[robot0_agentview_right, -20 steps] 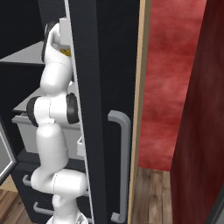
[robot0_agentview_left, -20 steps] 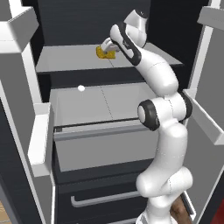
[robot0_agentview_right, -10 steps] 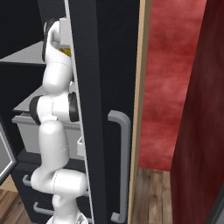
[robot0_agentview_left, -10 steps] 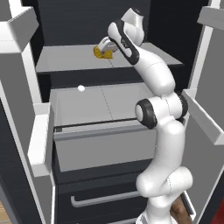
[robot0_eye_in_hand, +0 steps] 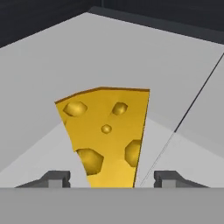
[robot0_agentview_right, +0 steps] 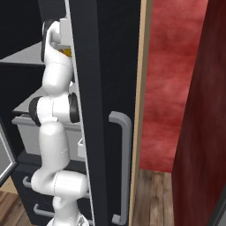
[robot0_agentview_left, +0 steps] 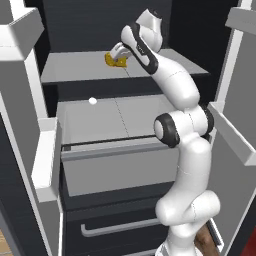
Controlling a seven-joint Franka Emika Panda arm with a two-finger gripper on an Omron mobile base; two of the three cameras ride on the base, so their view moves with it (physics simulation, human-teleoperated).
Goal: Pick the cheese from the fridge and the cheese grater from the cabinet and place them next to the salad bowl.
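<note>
We have the cheese (robot0_eye_in_hand: 107, 133) in front of us on the upper shelf (robot0_agentview_left: 75, 70) of the open fridge (robot0_agentview_left: 125, 130), a yellow-orange wedge pitted with round holes, lying between the two fingertips (robot0_eye_in_hand: 56, 178) of our gripper (robot0_eye_in_hand: 113, 179). The jaws stand apart on either side of its narrow end, with a visible gap on each side, so nothing is clamped yet.

To do this step well, we judge that the pads should close square on the wedge's flat faces rather than its tapered edges, since a slanted contact could squeeze it out sideways. We would centre it first, then close and lift straight up before drawing back.

The wedge looks firm and smooth. The shelf under it is flat, matte grey-white, with a thin dark seam (robot0_eye_in_hand: 197, 96). Below it sits a pale, boxy drawer (robot0_agentview_left: 117, 162).
</note>
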